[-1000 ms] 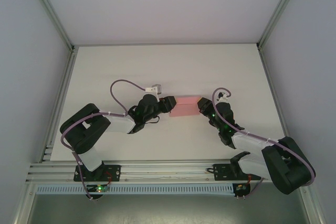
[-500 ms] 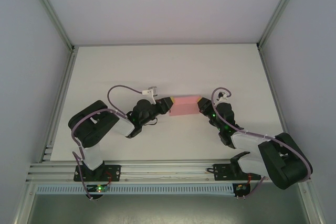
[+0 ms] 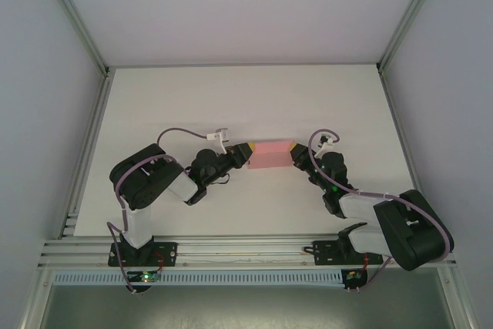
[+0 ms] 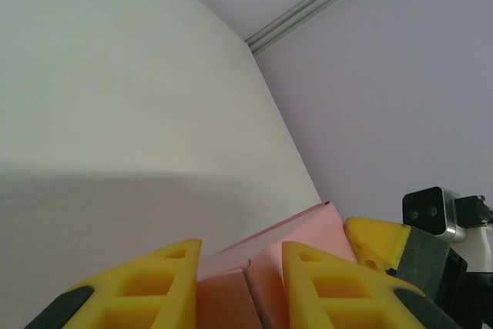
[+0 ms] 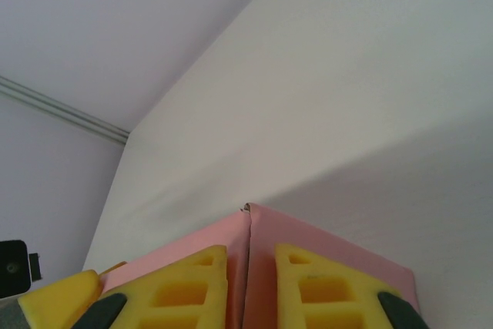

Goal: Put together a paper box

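The paper box is a small pink rectangular box held just over the white table, between my two arms. My left gripper grips its left end. In the left wrist view the yellow fingers press on either side of the pink card of my left gripper. My right gripper grips the right end. In the right wrist view its fingers pinch a pink corner seam at my right gripper. Both are shut on the box.
Aluminium frame rails run along the left and right table edges, and grey walls close the cell in. Purple cables loop off both wrists. Bare white tabletop lies beyond the box towards the back wall.
Both pairs of jaws have narrowed onto the box ends. The left arm's elbow has swung right and its wrist has turned, showing yellow fingertips at the box. The box has barely shifted.
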You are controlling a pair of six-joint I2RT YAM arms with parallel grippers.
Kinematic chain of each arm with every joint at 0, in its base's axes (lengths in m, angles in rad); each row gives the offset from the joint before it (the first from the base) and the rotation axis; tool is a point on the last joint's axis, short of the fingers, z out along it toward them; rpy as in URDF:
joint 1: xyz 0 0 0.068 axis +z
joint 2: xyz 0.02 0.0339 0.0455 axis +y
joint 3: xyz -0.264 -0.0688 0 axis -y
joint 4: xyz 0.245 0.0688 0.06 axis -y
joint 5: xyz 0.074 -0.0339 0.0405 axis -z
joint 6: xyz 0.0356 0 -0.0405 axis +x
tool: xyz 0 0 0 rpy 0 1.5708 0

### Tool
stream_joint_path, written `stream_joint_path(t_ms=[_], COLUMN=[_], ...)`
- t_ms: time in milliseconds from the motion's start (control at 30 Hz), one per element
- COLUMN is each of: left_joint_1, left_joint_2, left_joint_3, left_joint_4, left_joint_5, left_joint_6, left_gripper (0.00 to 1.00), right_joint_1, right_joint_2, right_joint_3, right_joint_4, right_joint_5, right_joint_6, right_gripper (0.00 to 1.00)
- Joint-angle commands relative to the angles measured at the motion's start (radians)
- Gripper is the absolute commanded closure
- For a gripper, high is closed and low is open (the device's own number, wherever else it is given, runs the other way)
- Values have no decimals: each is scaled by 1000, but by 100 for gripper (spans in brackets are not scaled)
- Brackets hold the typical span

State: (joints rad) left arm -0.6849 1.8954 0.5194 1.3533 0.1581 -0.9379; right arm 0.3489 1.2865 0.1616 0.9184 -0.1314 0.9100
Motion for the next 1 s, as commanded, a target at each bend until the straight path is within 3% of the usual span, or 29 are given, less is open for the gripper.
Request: stream_joint_path(t_ms=[0, 167, 400, 600, 700, 967], left_joint_1=[-1, 1, 3, 23, 30, 33], left_joint_2=[17, 30, -45, -62, -63, -103], left_joint_3=[-35, 12, 73, 121, 138, 165], left_joint_4=[-221, -226, -398, -517, -512, -565], left_joint_5=[98, 148, 155, 189, 214, 221], left_joint_6=[73, 63, 134, 118, 104, 121], left_gripper=[100, 100, 100, 99, 80, 65], right_joint_1=[-18, -25, -34, -50, -50, -38], right_joint_2=[49, -4, -97, -137, -132, -123], right_joint_3=[-57, -28, 45, 72, 101, 116], right_joint_4=[-278, -303, -447, -511, -574, -581], right_joint_5=[-16, -57, -77, -82, -72, -86], right_joint_6=[-31, -22, 15, 27, 3, 8], right_gripper=[100, 100, 100, 100, 100, 90])
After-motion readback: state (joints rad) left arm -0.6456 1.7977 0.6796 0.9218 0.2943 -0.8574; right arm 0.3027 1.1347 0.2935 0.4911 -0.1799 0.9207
